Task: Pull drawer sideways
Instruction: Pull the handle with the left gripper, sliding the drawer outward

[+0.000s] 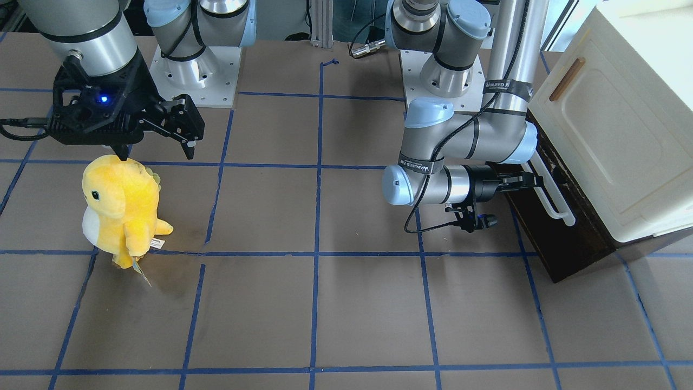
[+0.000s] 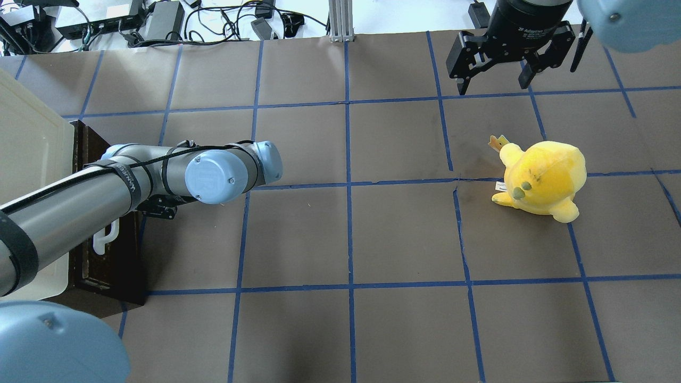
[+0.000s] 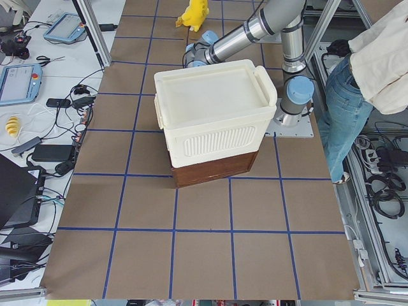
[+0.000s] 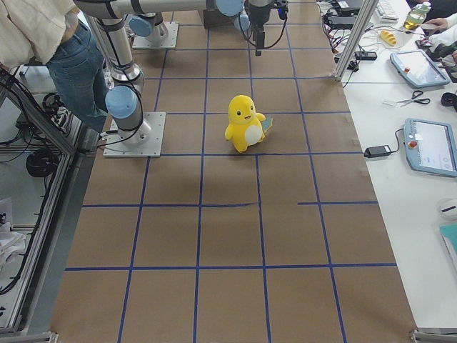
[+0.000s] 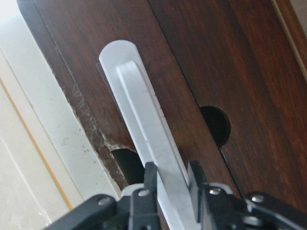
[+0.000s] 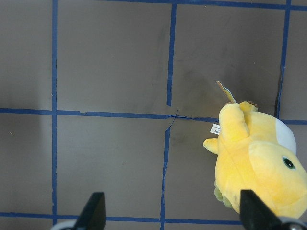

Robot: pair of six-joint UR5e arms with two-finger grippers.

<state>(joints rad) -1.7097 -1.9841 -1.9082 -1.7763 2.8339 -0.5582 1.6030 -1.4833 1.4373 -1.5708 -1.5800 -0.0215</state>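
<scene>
The drawer (image 1: 563, 244) has a dark brown wooden front under the cream cabinet (image 1: 612, 135), with a long white bar handle (image 1: 559, 210). My left gripper (image 1: 533, 181) is shut on that handle. In the left wrist view the two fingers (image 5: 149, 178) pinch the white bar (image 5: 141, 105) against the brown front (image 5: 216, 57). The pale tray interior does not show. In the overhead view the drawer (image 2: 106, 268) and handle (image 2: 104, 240) lie partly under my left arm. My right gripper (image 1: 157, 151) is open and empty, hovering above the table far from the drawer.
A yellow plush toy (image 1: 122, 208) stands on the table below my right gripper and shows in the right wrist view (image 6: 259, 163). A person (image 3: 376, 64) stands behind the robot bases. Tablets and cables lie on the side benches (image 4: 428, 71).
</scene>
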